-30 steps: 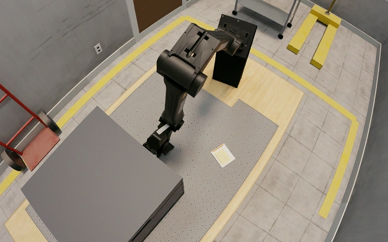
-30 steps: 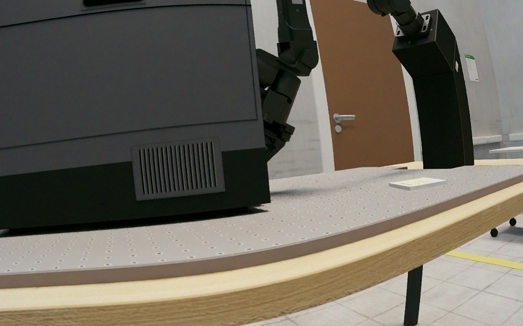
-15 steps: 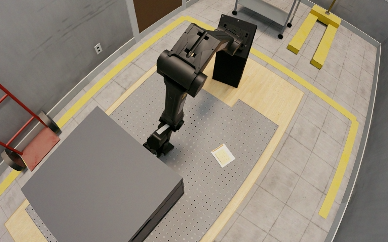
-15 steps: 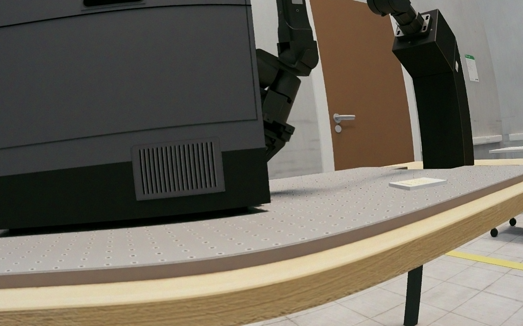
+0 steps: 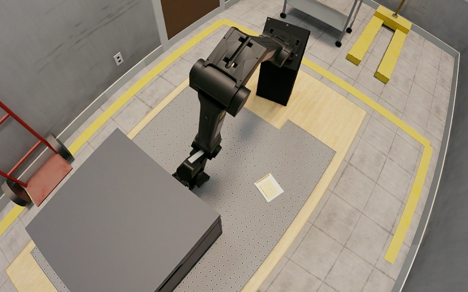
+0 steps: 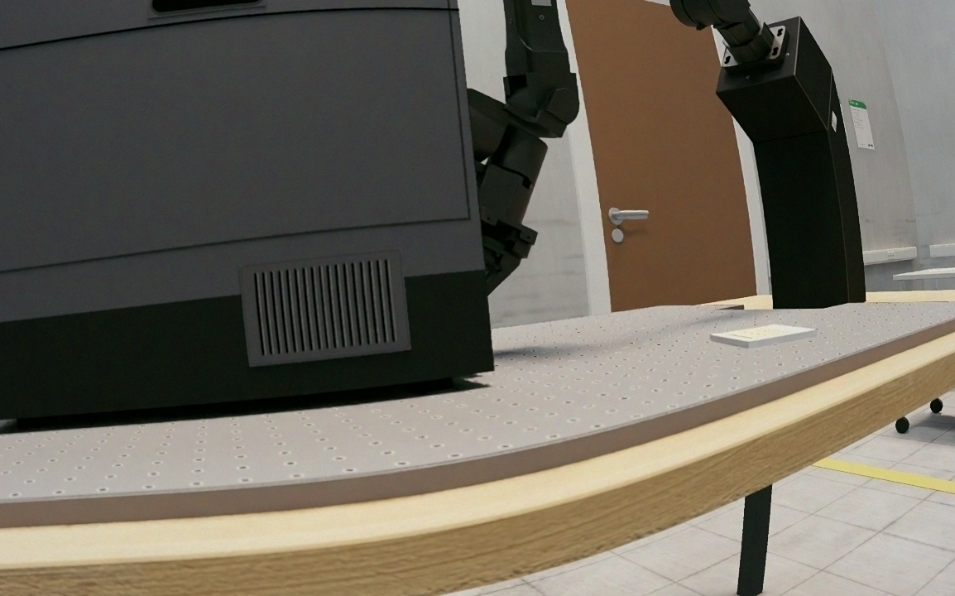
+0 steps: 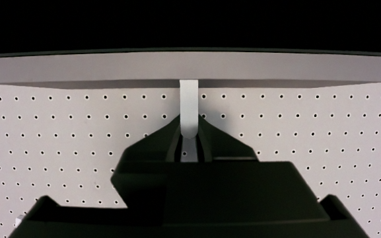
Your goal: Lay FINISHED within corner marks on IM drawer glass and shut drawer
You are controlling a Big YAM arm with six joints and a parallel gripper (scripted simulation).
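Illumination is even, diffuse and overhead. Shadows are soft: a faint patch lies on the worktop [image 5: 265,152] beneath the arm, a darker band under the imager [image 6: 214,185]. Top and exterior views bow straight lines at the edges. The wrist view's upper band is black; no glare.
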